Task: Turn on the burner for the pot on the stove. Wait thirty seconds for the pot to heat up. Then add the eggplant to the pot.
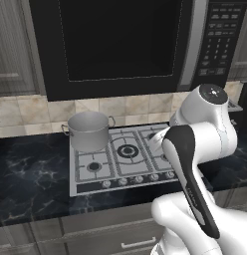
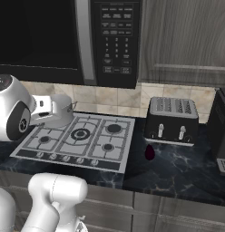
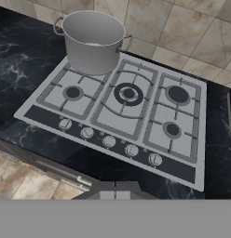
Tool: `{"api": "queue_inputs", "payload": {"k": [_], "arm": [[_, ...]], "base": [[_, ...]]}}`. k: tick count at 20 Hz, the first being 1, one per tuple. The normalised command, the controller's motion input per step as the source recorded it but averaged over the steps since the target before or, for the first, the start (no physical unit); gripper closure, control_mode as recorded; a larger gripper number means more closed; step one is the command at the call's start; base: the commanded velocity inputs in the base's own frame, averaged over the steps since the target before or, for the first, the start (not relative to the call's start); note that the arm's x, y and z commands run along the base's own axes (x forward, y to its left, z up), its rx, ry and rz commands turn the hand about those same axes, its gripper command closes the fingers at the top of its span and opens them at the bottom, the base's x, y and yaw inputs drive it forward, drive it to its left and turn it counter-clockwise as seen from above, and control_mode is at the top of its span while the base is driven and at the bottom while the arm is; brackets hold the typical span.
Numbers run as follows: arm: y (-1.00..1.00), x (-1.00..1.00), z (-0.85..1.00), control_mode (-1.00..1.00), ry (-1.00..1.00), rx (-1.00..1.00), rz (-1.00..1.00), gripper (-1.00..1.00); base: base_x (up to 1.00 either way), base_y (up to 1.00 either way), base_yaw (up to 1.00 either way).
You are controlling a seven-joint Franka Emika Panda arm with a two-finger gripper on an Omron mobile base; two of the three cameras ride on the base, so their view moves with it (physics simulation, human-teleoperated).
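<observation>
One pot (image 3: 94,41) stands on the rear left burner of the five-burner stove (image 3: 182,135) with five knobs (image 3: 109,142) in front, while the right base view adds one eggplant (image 2: 149,152) before one toaster (image 2: 172,119), the gripper's jaws pressed together.

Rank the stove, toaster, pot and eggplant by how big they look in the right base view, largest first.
1. stove
2. toaster
3. pot, partly hidden behind the arm, so its place against the toaster is unsure
4. eggplant
</observation>
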Motion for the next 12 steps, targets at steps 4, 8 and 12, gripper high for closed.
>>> {"api": "queue_inputs", "payload": {"k": [4, 8, 12], "arm": [[0.00, 0.00, 0.00, -1.00, 0.00, 0.00, 0.00, 1.00], [0.00, 0.00, 0.00, -1.00, 0.00, 0.00, 0.00, 1.00], [0.00, 0.00, 0.00, -1.00, 0.00, 0.00, 0.00, 1.00]], "base": [[0.00, 0.00, 0.00], [0.00, 0.00, 0.00], [0.00, 0.00, 0.00]]}}
